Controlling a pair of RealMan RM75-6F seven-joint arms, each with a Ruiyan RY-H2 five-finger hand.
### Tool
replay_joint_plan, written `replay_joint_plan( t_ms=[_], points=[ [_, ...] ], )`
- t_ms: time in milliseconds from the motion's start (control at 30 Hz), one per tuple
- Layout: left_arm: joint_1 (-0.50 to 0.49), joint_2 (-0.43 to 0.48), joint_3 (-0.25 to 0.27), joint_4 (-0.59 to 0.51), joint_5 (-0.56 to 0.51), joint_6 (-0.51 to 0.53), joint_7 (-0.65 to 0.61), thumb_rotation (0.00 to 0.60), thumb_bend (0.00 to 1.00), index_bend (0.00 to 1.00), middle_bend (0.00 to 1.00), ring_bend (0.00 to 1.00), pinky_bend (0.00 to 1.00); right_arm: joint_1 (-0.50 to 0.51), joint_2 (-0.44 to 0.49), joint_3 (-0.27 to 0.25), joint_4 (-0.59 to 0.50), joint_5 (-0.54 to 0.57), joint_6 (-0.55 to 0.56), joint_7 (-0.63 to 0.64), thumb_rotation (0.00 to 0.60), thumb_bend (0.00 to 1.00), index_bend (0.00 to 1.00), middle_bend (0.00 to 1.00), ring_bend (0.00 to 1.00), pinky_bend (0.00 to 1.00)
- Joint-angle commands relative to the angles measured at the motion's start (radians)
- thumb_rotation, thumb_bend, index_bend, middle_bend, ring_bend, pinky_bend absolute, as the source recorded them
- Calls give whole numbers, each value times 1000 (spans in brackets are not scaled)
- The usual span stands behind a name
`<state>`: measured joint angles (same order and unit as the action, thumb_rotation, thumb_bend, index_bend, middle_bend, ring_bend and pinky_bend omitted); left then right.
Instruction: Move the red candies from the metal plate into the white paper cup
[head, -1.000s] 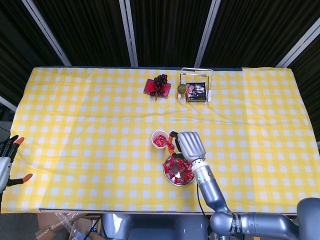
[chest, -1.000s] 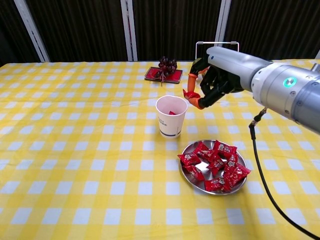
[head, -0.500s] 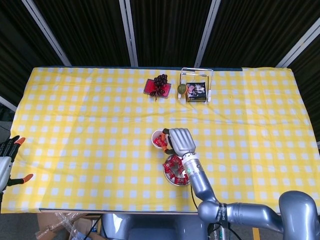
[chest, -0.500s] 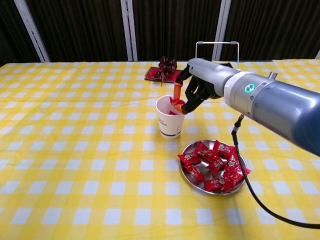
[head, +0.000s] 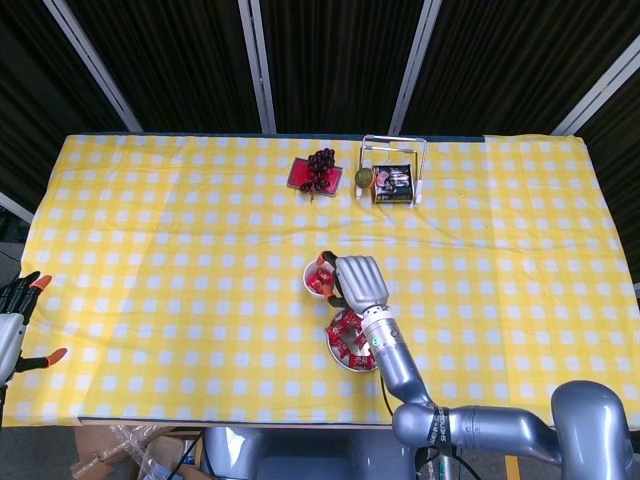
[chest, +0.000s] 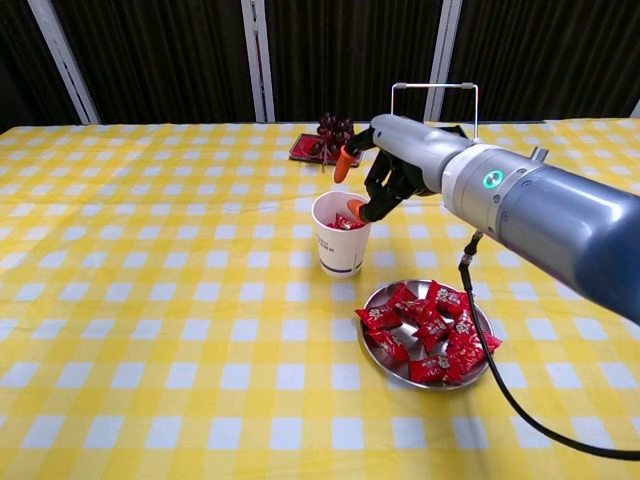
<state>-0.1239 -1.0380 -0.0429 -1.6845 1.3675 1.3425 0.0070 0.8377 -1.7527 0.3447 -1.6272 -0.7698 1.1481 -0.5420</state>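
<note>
**Right hand open over the cup: the risks lie in the trip down to the plate**

The right hand (chest: 395, 170) hangs above the rim of the white paper cup (chest: 341, 234), its fingers (chest: 342, 165) spread apart and holding nothing, one orange tip just over the mouth. Inside the cup a few red wrappers show; I judge that a candy has just gone in. The cup stands near the middle of the table (head: 150, 230), a little toward its front edge. The metal plate (chest: 398, 366) sits just beside it, nearer the front edge, with the pile of red candies (chest: 430, 330) heaped on it, so most of the job remains.

The main hazard is the cup itself. It is light, tall and nearly empty, and the fingers hover very close to its rim; a sideways sweep toward the plate before lifting clear could catch the lip and tip it, spilling what is inside.

The plate is shallow and the candies lie stacked and overlapping. A grasp into the heap could drag neighbours over the low rim onto the cloth, or pinch two at once and drop one on the way. Pressing down at the plate's edge could also tilt or slide it.

The left hand (head: 12, 325) rests off the front left corner of the table, fingers apart, holding nothing.
</note>
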Motion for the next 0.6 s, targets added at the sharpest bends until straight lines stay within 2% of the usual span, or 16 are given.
replay_joint_plan(
  t_ms=[33, 133, 233, 367, 600],
  points=[
    [0, 0, 0, 0, 1, 2, 2, 600, 8, 0, 0, 0, 0, -23, 33, -26, -57, -18, 28, -10, 600, 454, 346, 828, 950, 975],
    [1, -1, 0, 1, 3, 5, 4, 600, 8, 0, 0, 0, 0, -45, 61, -59, -105, -31, 50, -30, 600, 404, 328, 828, 949, 975],
    [3, -4, 0, 3, 7, 13, 9, 600, 9, 0, 0, 0, 0, -79, 96, -113, -171, -46, 80, -54, 600, 358, 321, 828, 950, 976],
    [7, -9, 0, 6, 11, 25, 14, 600, 8, 0, 0, 0, 0, -114, 121, -175, -227, -61, 109, -76, 600, 353, 322, 828, 950, 975],
    [14, -16, 0, 10, 26, 49, 20, 600, 8, 0, 0, 0, 0, -153, 135, -233, -263, -56, 140, -106, 600, 353, 322, 828, 950, 975]
  ],
)
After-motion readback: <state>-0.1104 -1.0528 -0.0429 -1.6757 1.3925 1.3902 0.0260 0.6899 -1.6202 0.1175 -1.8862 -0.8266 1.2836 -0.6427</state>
